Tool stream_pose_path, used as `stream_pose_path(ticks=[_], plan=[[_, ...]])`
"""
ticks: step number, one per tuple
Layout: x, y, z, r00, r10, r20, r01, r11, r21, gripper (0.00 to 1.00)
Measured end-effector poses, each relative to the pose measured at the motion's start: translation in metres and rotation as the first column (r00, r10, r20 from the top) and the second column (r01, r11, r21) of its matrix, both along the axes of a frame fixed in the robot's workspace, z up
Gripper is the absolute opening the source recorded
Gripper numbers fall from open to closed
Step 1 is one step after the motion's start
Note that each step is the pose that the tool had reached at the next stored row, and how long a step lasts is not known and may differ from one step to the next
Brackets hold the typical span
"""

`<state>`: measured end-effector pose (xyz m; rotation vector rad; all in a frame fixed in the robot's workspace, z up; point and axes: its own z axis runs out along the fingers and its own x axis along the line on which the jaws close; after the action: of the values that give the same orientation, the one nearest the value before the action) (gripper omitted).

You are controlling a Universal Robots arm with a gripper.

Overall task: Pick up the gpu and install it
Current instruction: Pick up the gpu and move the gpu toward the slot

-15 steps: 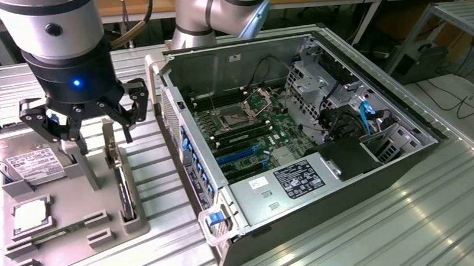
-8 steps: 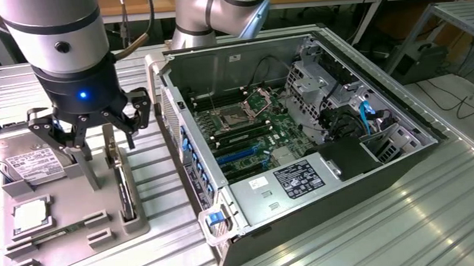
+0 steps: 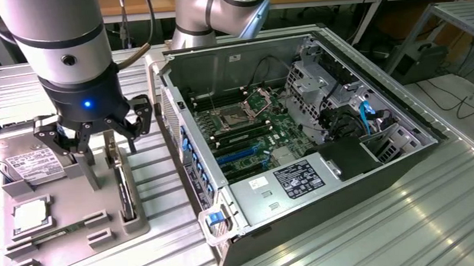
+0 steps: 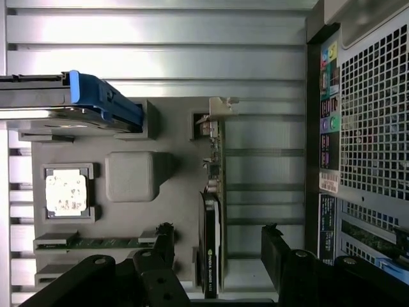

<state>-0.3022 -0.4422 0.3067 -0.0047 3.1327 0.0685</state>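
GPU [image 4: 209,217] stands on its long edge in a slot of the grey tray [image 4: 166,128], along the tray side nearest the case [image 3: 300,136]. It is a thin, flat, dark card with a bent silver metal bracket at one end. Above the tray hovers the gripper [image 4: 218,228], its black jaws wide apart and holding nothing, one finger to each side of the card's line. The step in hand looks to be the pick-up. It would go best with the jaws centred over the card, closing on its flat faces, then a straight lift so it does not bind in the slot. Also on the tray: a silver hard drive [image 3: 29,161] with a white label, a small square CPU [image 4: 66,192] and a slim RAM stick [image 4: 102,243]. The tray looks like matte moulded plastic, and the table [image 3: 382,222] under it is bright ribbed metal
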Motion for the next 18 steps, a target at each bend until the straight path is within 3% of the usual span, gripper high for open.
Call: stream_pose_path(ticks=[3,6,13,18], plan=[[0.0,-0.0003,-0.0053,1.0,0.0,-0.0001,0.0,1.0,0.0,0.66],[0.0,-0.0051,-0.0086,1.0,0.0,0.0001,0.0,1.0,0.0006,0.66],[0.0,-0.0104,-0.021,1.0,0.008,-0.0013,-0.008,1.0,0.0005,0.66],[0.006,-0.011,-0.0307,0.9996,0.026,-0.0076,-0.026,0.9997,0.0007,0.66]])
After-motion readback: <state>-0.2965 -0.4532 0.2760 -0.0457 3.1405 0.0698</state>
